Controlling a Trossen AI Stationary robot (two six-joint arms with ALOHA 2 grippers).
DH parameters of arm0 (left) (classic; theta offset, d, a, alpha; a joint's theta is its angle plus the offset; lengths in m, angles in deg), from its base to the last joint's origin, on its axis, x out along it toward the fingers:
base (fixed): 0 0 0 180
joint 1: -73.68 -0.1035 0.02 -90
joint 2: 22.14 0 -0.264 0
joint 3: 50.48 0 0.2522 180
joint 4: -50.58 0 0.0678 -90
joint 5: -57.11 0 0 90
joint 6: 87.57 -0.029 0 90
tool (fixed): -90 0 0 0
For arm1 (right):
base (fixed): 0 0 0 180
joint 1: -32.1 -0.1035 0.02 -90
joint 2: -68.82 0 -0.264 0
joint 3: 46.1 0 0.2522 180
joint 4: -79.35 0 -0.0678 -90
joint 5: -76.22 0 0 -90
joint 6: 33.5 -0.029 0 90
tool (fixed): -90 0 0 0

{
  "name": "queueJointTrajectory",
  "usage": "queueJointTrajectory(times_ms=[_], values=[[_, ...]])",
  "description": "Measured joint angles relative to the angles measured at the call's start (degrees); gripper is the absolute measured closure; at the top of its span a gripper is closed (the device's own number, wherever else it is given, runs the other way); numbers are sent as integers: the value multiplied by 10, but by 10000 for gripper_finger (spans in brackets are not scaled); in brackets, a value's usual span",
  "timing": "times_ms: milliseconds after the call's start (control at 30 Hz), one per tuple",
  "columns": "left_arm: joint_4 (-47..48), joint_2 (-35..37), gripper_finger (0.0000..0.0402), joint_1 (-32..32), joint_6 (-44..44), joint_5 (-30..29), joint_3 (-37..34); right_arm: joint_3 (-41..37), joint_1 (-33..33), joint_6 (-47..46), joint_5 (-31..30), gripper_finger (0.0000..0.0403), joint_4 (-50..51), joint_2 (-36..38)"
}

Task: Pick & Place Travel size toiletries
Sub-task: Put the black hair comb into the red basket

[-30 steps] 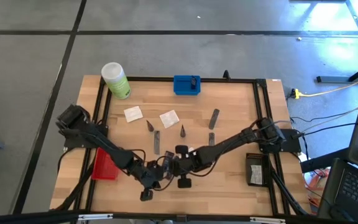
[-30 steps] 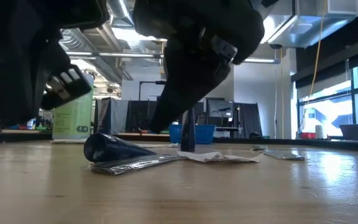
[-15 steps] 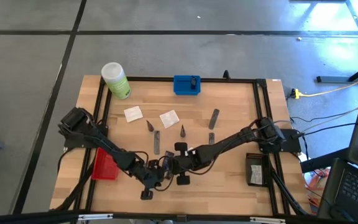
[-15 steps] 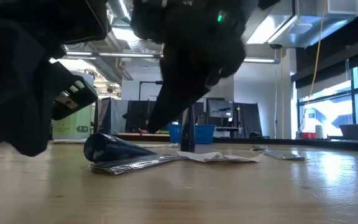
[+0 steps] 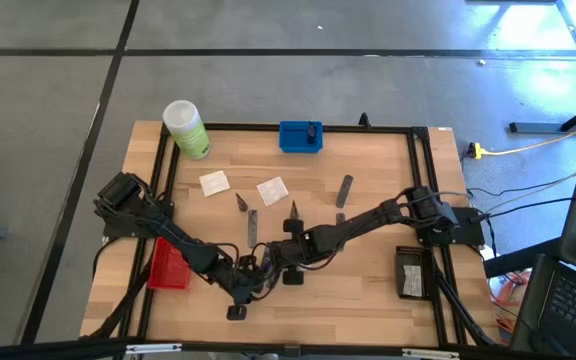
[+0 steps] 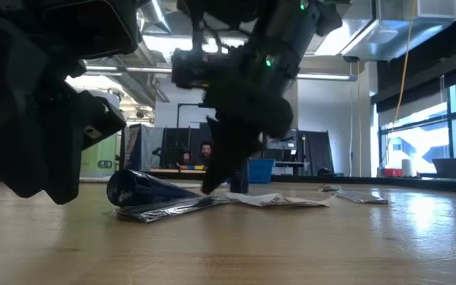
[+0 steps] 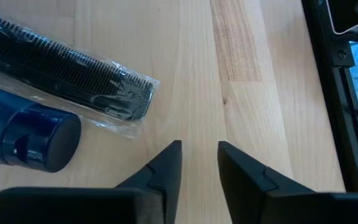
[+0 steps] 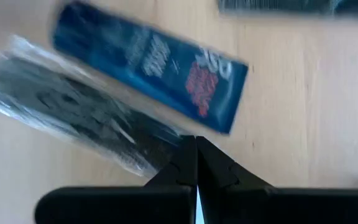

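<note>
A dark navy tube (image 8: 148, 74) and a clear packet with a black comb (image 8: 73, 121) lie flat side by side on the table near its front middle. My right gripper (image 8: 196, 144) is shut, pointing down at the packet's end. My left gripper (image 7: 199, 163) stands open just beside them over bare wood, with nothing between its fingers. Farther back lie two white sachets (image 5: 214, 182) (image 5: 272, 190), two dark cones (image 5: 241, 202) (image 5: 293, 209) and flat grey packeted combs. My right gripper comes slanting down from above with its shut fingertips (image 6: 210, 187) at the end of the clear packet (image 8: 157, 155). Whether the tips touch the packet I cannot tell.
A big light-green bottle (image 5: 186, 128) stands at the far left corner and a blue tray (image 5: 300, 136) at the far middle. A red tray (image 5: 168, 265) lies under my left arm and a black tray (image 5: 410, 272) at the near right.
My right gripper has gone down and toward the table's far edge, coming to the end of the clear packet, its fingers shut throughout. The tube and the packet lie where they lay.
</note>
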Motion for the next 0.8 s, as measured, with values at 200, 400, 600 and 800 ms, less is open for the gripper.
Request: queueJointTrajectory(times_ms=[200, 400, 600, 800], values=[[5, 0, 286, 0, 4, 0, 0, 1, 1, -5, -13, 403, 7, -5], [7, 0, 288, 0, 4, 0, 0, 1, 2, -22, 1, 403, 7, -6], [12, 1, 288, 0, 4, 0, 0, 1, -3, -34, 44, 403, -16, -10], [33, 1, 288, 0, 4, 0, 0, 0, -5, -36, 51, 403, -40, -11]])
